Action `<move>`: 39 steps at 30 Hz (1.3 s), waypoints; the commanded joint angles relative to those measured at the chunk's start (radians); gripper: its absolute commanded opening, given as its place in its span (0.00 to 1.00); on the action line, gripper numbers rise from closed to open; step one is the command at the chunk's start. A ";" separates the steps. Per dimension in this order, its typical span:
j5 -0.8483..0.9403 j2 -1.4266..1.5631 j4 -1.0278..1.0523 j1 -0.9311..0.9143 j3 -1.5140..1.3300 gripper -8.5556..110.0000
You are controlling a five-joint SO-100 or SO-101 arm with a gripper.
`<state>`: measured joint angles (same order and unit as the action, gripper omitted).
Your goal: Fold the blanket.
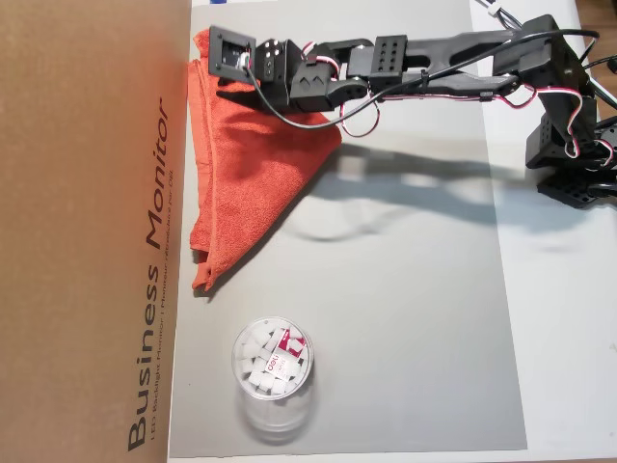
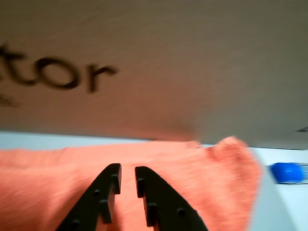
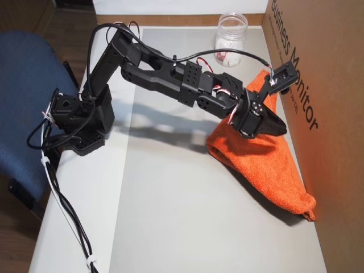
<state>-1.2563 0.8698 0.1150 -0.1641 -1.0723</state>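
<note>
The blanket (image 1: 255, 169) lies folded into a rough triangle at the upper left of an overhead view, on the grey mat (image 1: 405, 318), its long edge against the cardboard box (image 1: 87, 231). In the other overhead view it (image 3: 259, 170) sits at right centre, bunched and raised where the arm (image 3: 170, 77) reaches over it.

The pincer (image 2: 127, 179) shows best in the wrist view: its two black tips stand slightly apart with only a narrow slit between them, and no cloth is visibly caught there. It hovers low over the orange pile, pointed at the box wall.

Risks, as I judge them: the tips face the box and are near it, so a push forward could ram the cardboard. With so thin a gap, a grab may pinch only loose terry loops, or several layers at once, and a lift would then drag the whole fold open. The blanket's corner at the lower part of the first overhead view (image 1: 202, 280) is bunched, so the fold may end up crooked. A sweep toward the lower frame could knock the jar.

The jar (image 1: 273, 371) stands upright on the mat, apart from the blanket, and holds white pieces with a red-and-white label among them. In the other overhead view it (image 3: 230, 34) sits at the top centre beside the box.
</note>
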 commanded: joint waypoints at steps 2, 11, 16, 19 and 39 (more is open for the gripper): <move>-0.064 0.081 -0.014 0.041 -0.061 0.09; -0.028 0.067 -0.463 0.058 -0.469 0.09; -0.017 0.069 -0.716 0.069 -0.644 0.09; -0.017 0.066 -0.781 0.066 -0.676 0.09; -0.015 0.109 -0.776 0.014 -0.680 0.09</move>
<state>-1.2763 0.8958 -0.6611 -0.1396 -1.7825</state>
